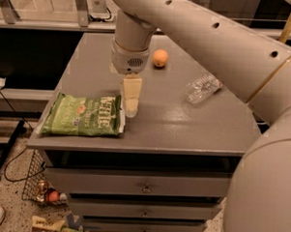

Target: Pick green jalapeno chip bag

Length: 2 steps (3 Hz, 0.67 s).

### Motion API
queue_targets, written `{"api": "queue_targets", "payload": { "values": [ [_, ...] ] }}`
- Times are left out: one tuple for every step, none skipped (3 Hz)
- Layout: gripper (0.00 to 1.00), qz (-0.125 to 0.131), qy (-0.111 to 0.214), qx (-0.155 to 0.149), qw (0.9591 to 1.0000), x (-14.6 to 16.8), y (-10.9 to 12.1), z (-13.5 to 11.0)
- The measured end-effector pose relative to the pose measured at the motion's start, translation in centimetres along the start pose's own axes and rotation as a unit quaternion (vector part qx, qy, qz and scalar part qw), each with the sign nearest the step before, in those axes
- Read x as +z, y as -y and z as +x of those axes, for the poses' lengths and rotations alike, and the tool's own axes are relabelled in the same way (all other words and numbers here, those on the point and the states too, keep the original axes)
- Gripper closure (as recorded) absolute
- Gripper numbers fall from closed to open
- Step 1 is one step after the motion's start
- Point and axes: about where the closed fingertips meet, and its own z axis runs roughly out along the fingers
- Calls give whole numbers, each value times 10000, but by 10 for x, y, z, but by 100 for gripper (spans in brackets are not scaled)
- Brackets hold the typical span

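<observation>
The green jalapeno chip bag point(83, 115) lies flat at the front left of the grey cabinet top point(184, 124), its white end strip toward the right. My gripper point(130, 107) hangs from the big pale arm and points down just right of the bag's right end, close above the surface. It holds nothing that I can see.
A small orange fruit point(160, 57) sits at the back middle. A clear plastic water bottle point(202, 88) lies at the right. Drawers point(145, 188) are below the top. A wire basket point(38, 188) and litter lie on the floor at the left.
</observation>
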Motion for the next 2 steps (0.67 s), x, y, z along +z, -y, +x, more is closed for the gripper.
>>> {"api": "queue_targets", "payload": {
  "values": [
    [0, -122, 96, -196, 9997, 19, 6, -12],
    [2, -328, 179, -321, 9988, 38, 3, -21]
  ]
}}
